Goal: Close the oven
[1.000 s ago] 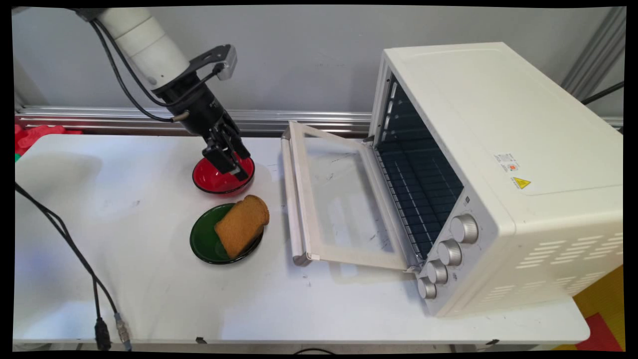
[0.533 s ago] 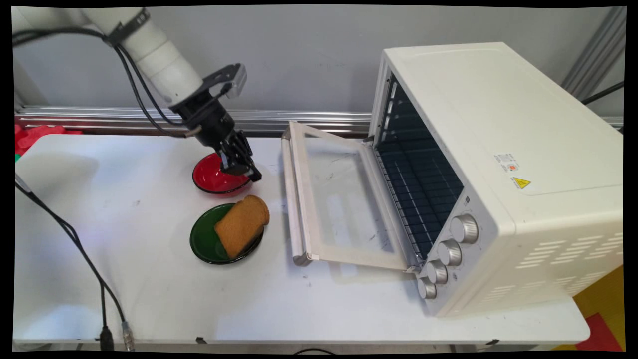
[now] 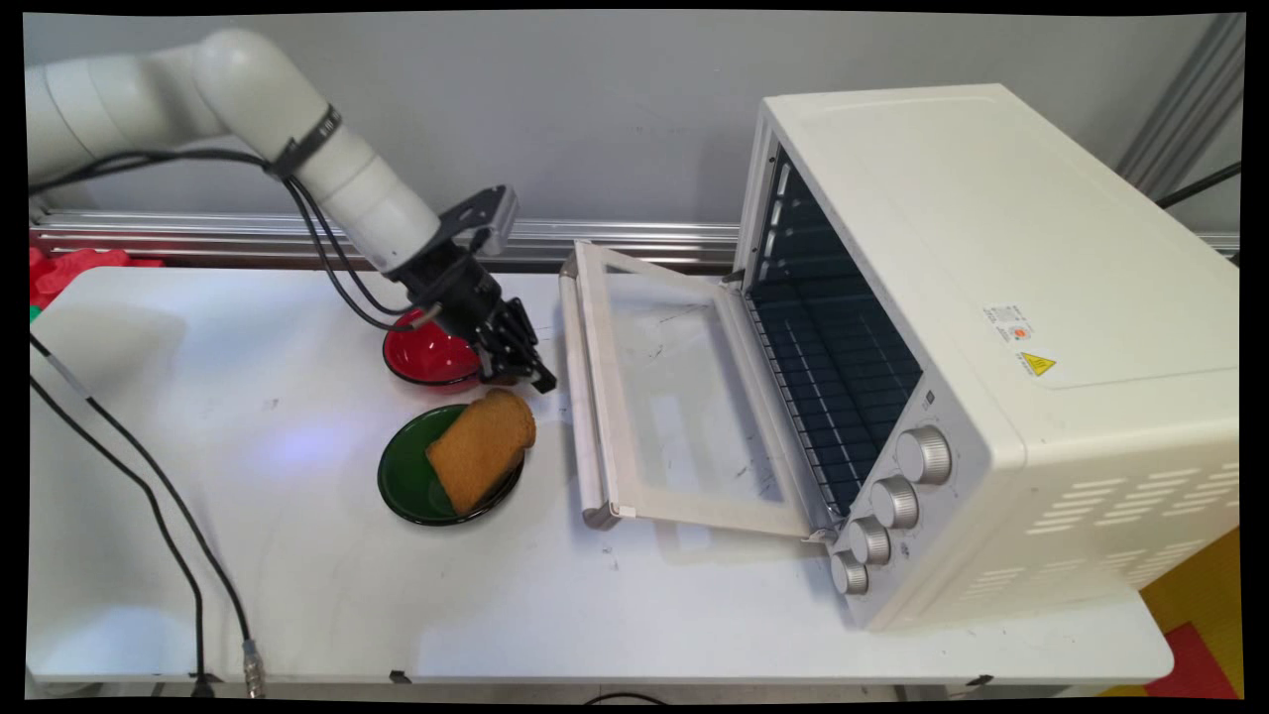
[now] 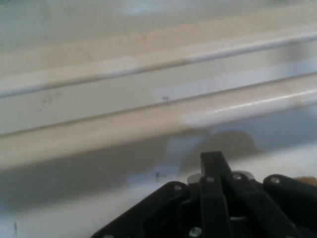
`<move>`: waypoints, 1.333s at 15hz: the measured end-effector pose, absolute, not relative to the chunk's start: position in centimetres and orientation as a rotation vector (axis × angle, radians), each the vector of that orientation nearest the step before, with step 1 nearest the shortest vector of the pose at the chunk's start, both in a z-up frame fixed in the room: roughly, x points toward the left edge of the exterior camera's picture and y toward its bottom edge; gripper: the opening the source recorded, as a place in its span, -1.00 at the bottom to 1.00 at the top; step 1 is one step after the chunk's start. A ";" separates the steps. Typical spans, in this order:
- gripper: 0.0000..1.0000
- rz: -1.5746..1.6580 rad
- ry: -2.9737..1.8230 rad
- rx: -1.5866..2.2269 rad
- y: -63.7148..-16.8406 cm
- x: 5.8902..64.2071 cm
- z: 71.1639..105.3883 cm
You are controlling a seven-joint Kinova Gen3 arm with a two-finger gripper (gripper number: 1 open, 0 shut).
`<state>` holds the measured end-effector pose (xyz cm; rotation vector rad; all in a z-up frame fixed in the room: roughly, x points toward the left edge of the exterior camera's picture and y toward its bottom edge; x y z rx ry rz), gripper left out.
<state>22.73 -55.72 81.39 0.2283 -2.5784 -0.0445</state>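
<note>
My gripper (image 3: 535, 377) hangs low over the table, shut with nothing in it, just right of a red bowl (image 3: 428, 355). Its tips are right above the far end of a brown slice of toast (image 3: 482, 448), which leans on a green plate (image 3: 408, 478). The handle (image 3: 579, 397) of the open oven door (image 3: 684, 407) lies a short way to the right. In the hand view the closed fingers (image 4: 214, 159) point at that pale handle bar (image 4: 148, 124) across a strip of table (image 4: 59, 203).
A white toaster oven (image 3: 991, 327) fills the right side of the table, its door folded flat and its dark rack (image 3: 833, 387) showing. Several knobs (image 3: 897, 501) line its front. Black cables (image 3: 149, 506) trail over the table's left part.
The gripper has swung right and down, from over the red bowl to the gap between the bowl and the oven door handle. Toast, plate and bowl stayed put.
</note>
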 end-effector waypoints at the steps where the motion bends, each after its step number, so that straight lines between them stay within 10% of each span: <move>1: -1.00 -0.037 -2.565 0.224 -55.8 22.5 80.7; 20: -1.00 0.000 -2.194 0.209 -56.2 13.3 83.8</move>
